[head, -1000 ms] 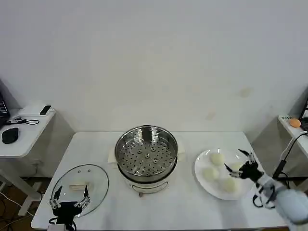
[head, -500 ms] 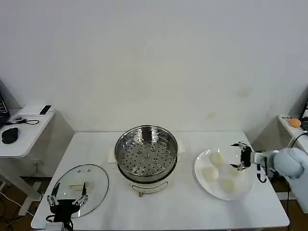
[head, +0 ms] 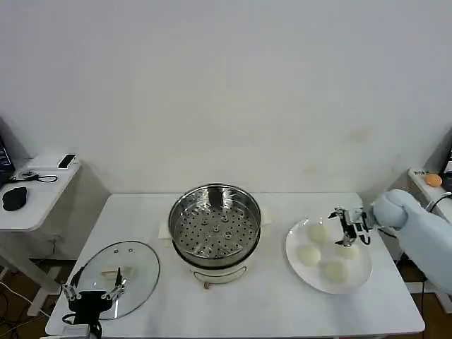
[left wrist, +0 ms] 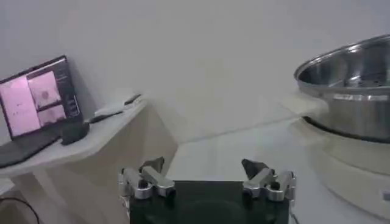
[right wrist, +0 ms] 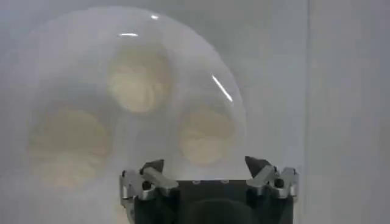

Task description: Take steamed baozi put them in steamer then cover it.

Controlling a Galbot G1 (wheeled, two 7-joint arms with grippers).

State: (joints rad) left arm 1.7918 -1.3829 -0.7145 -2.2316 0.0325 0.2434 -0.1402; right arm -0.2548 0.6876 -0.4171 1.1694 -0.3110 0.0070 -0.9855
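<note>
— Hovering over the white plate: right pincer, fingers spread, nothing between them.

— Where are the steamed baozi relative to it?

— On the plate, right side of the tabletop. Head view shows three clearly; pincer sits above the plate's far right part, where a fourth bun is partly hidden behind it. Right wrist view: one bun just ahead of the open fingertips, not touching, two more further out.

— Steamer?

— Centre of the tabletop, open, perforated tray bare. Well apart from the plate.

— Cover?

— Flat on the tabletop, near left corner. Left pincer parked at its near edge, fingers spread, gripping nothing.
</note>
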